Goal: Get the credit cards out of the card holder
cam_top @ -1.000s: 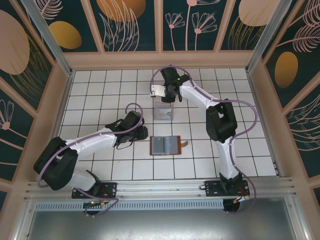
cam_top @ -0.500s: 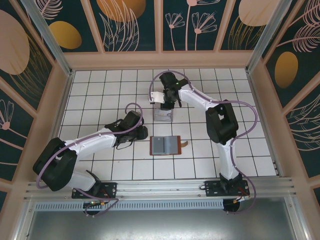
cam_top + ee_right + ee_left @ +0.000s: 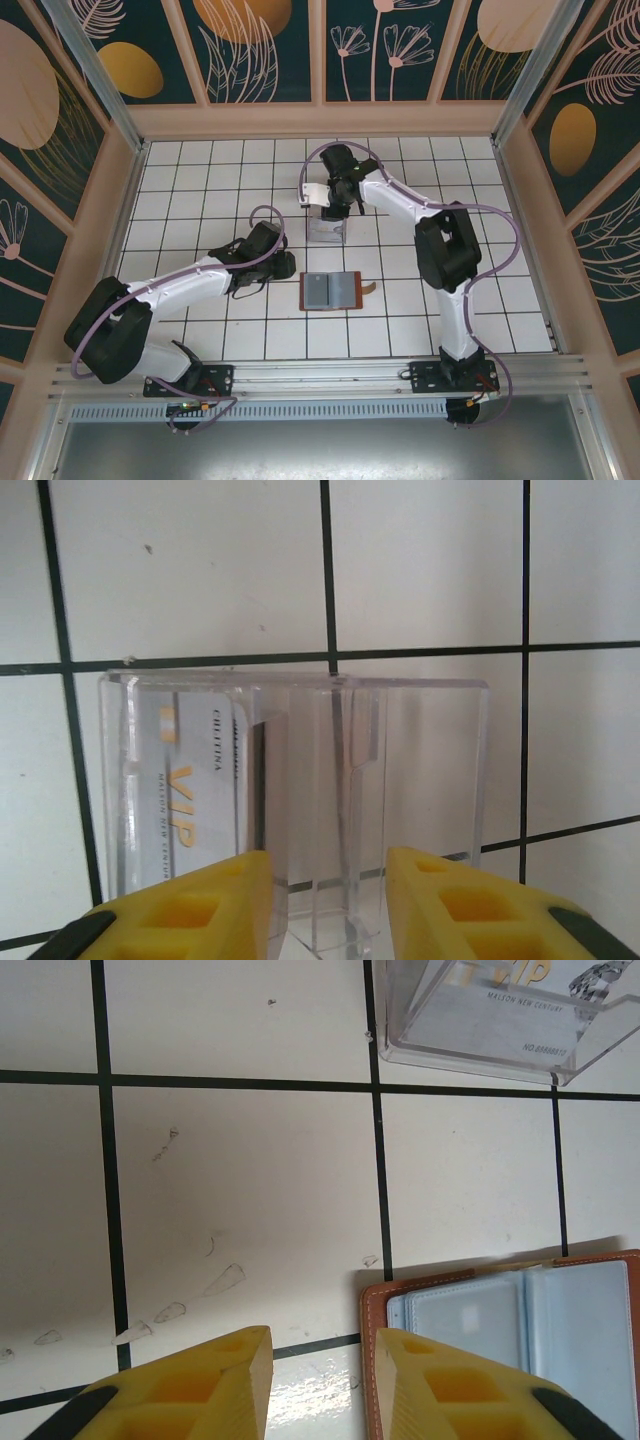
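Observation:
The card holder [image 3: 331,290] lies open on the tiled floor, reddish-brown outside and blue-grey inside, its small tab [image 3: 370,288] at the right. Its left edge and pockets [image 3: 500,1330] show in the left wrist view; I cannot tell whether they hold cards. A pale credit card [image 3: 190,800] printed "VIP" lies in the clear plastic tray [image 3: 327,228] and shows again as a credit card [image 3: 500,1010]. My left gripper [image 3: 322,1380] is open over bare tile beside the holder's left edge. My right gripper [image 3: 328,905] is open above the tray [image 3: 420,770], nothing between its fingers.
The tiled floor [image 3: 200,190] is fenced by a low wooden wall [image 3: 320,118] on three sides. The left arm [image 3: 180,290] lies across the left half, the right arm [image 3: 440,250] arches over the right. A metal rail [image 3: 320,375] runs along the near edge.
The right gripper's jaws have widened and it has shifted slightly over the tray. The left arm and the card holder have not moved.

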